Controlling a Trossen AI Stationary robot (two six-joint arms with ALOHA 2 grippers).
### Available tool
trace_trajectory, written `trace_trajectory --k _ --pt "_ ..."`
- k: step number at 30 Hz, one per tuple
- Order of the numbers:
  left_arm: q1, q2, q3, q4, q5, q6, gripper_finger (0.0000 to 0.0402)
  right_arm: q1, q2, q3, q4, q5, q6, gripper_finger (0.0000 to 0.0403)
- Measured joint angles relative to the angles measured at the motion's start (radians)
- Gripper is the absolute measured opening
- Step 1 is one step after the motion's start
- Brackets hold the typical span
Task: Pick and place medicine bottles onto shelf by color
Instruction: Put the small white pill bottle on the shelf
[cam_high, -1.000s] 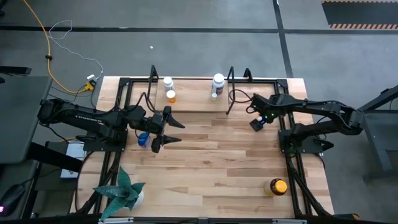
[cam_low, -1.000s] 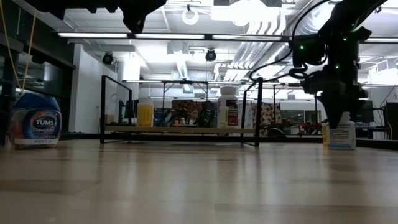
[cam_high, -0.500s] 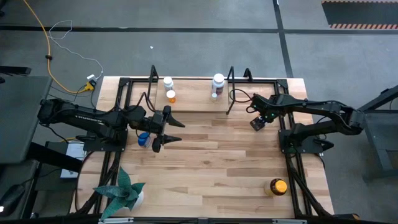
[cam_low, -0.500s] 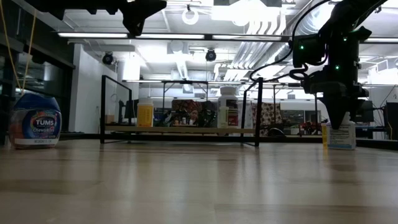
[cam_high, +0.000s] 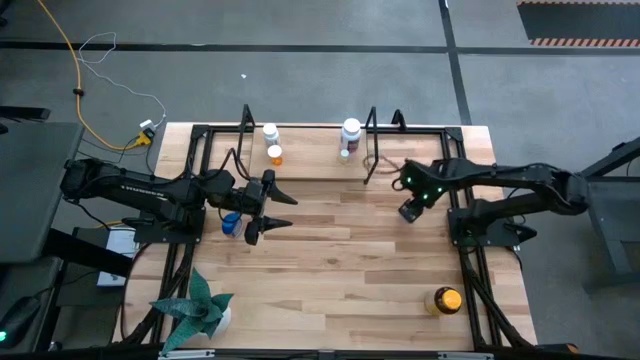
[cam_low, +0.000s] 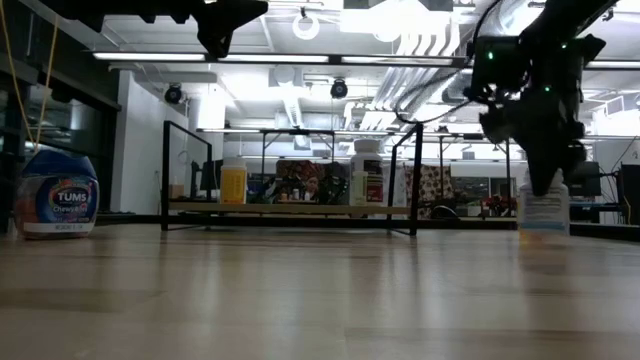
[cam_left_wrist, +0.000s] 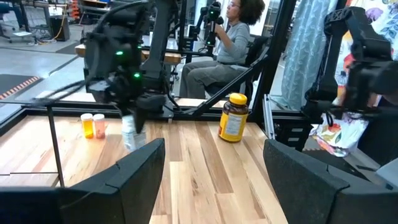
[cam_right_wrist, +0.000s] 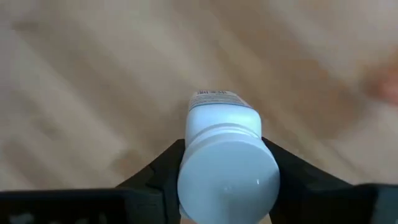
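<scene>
My right gripper (cam_high: 409, 210) had shifted slightly toward the table's middle and closed onto the white bottle (cam_right_wrist: 225, 163), fingers (cam_right_wrist: 163, 167) pressing its cap, near the right end of the shelf (cam_high: 305, 178). My left gripper (cam_high: 272, 212) hung wide open, empty.

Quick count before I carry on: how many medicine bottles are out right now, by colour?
White: 3 (held white bottle in the right end effector, large white bottle and small white bottle on the shelf)
Orange: 3, orange bottles
Blue: 1, blue bottle
Amber: 1, amber bottle
Body colour unclear: 1, white-capped bottle
Total: 9
</scene>
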Motion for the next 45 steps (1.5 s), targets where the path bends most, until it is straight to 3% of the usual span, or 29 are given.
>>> trace_trajectory --k 8,13,22,24,31,36,40,45 --pt "0.0 0.0 0.0 0.0 0.0 0.0 0.0264 0.33 0.094 0.009 0.41 -0.049 0.109 0.0149" --pt "0.0 0.0 0.0 0.001 0.0 0.0 0.0264 0.402 0.215 0.171 0.426 0.088 0.033 0.0149" --pt "0.0 0.0 0.0 0.002 0.001 0.0 0.0264 0.308 0.473 0.663 0.157 0.459 -0.299 0.0149" --pt "0.0 0.0 0.0 0.001 0.001 0.0 0.0264 0.271 0.536 0.756 0.113 0.494 -0.38 0.0149" --pt "0.0 0.0 0.0 0.0 0.0 0.0 0.0264 0.156 0.758 1.0 0.032 0.488 -0.6 0.0149" --pt "0.0 0.0 0.0 0.0 0.0 0.0 0.0264 0.096 0.885 1.123 -0.038 0.483 -0.651 0.0149" --pt "0.0 0.0 0.0 0.0 0.001 0.0 0.0264 0.055 0.943 1.172 -0.076 0.478 -0.651 0.0151" --pt "0.0 0.0 0.0 0.001 0.003 0.0 0.0264 0.026 0.956 1.171 -0.09 0.386 -0.647 0.017"
